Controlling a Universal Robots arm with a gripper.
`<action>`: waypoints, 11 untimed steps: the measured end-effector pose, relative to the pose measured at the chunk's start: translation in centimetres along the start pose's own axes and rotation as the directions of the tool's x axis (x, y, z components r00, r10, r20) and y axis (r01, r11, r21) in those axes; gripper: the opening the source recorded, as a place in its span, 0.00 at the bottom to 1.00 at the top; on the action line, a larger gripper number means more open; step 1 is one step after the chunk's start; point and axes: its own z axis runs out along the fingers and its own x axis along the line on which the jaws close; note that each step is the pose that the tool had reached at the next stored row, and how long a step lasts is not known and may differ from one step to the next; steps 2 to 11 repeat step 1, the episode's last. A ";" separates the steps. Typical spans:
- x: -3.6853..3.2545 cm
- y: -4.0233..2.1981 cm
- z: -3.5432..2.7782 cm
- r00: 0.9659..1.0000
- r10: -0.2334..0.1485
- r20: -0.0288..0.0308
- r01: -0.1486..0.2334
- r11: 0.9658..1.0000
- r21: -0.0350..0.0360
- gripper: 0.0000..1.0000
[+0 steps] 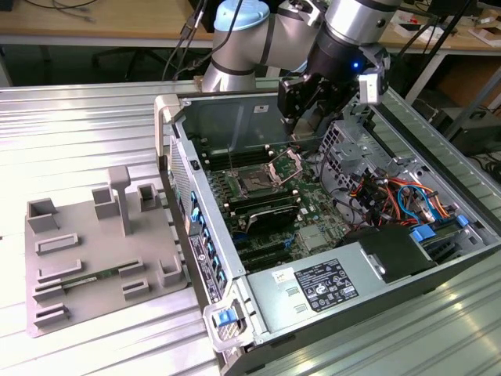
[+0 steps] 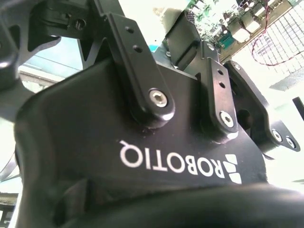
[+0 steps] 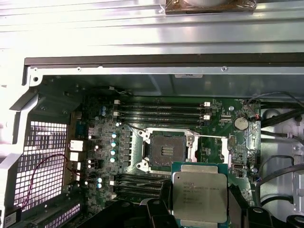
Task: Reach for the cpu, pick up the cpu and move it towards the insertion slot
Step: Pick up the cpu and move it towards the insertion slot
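Observation:
The cpu (image 3: 199, 192), a flat silvery square with a thin green rim, hangs above the motherboard in the first wrist view. Dark fingers (image 3: 236, 202) press against its two sides. The insertion slot (image 3: 165, 151) lies a short way from the chip, a dark square socket with its shiny bracket swung open. In the exterior view my gripper (image 1: 291, 117) hovers inside the open computer case, above and behind the insertion slot (image 1: 254, 186) and its raised bracket (image 1: 286, 163). The second wrist view looks along the gripper's black housing (image 2: 142, 156).
Long black memory slots (image 3: 161, 110) flank the socket. A drive cage (image 1: 352, 141) and coloured cables (image 1: 391, 196) crowd the exterior view's right of the case, with the power supply (image 1: 321, 286) in front. A grey plastic tray (image 1: 86, 251) sits on the metal table at the exterior view's left.

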 end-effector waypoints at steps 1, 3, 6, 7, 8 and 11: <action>0.00 0.00 0.00 1.000 0.000 0.000 0.000 1.000 0.000 0.55; 0.00 0.00 0.00 1.000 0.000 0.000 0.000 1.000 0.000 0.55; 0.00 0.00 0.00 1.000 0.000 0.000 0.000 1.000 0.000 0.55; 0.00 0.00 0.00 1.000 0.000 0.000 0.000 1.000 0.000 0.55; 0.00 0.00 0.00 1.000 0.000 0.000 0.000 1.000 0.000 0.55; 0.00 0.00 0.00 1.000 0.000 0.000 0.000 1.000 0.000 0.55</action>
